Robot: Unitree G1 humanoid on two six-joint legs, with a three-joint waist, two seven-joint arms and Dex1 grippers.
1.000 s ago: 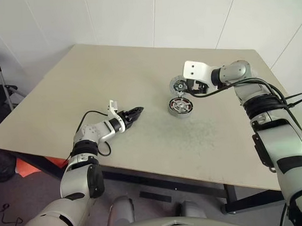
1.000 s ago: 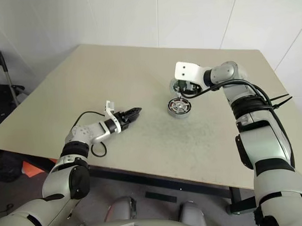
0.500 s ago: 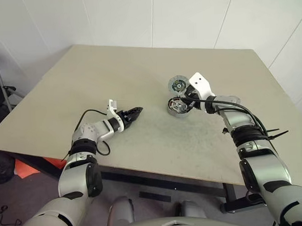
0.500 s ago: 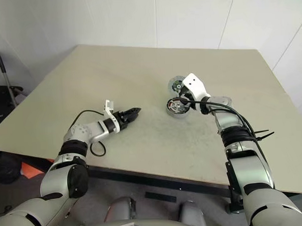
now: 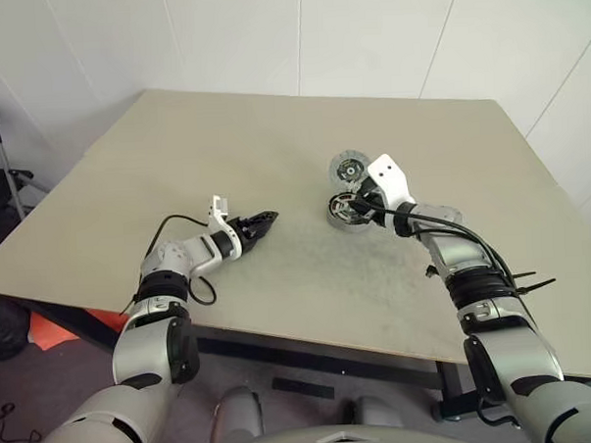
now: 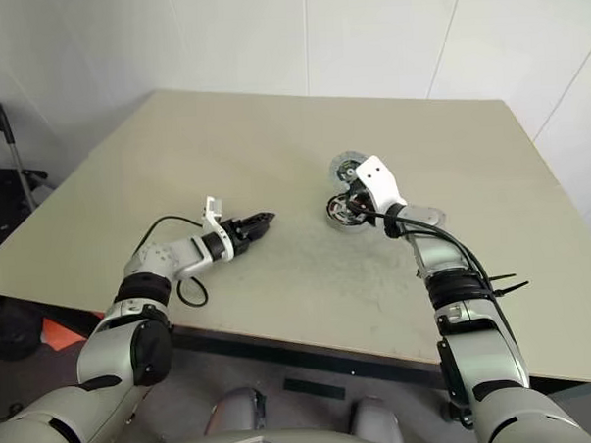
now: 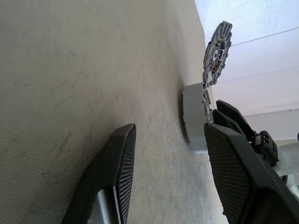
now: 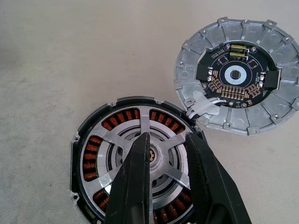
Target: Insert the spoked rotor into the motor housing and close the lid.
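Beige table (image 5: 175, 148): right gripper (image 8: 167, 151) has dropped onto housing (image 8: 93, 154), jaws narrowed astride rotor (image 8: 161, 116) hub, now seated. Lid (image 8: 238, 74) still open beside. Left gripper (image 5: 266, 221) idle, jaws spread.

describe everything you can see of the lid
The lid is a round, light-grey metal disc with a ribbed, segmented rim and small tabs around its edge. Its visible face carries a dark circuit board with copper pads and a pale central ring. It stands tilted open beside the motor housing, joined to it by a pale connector and wires at its lower edge. Neither gripper touches it.
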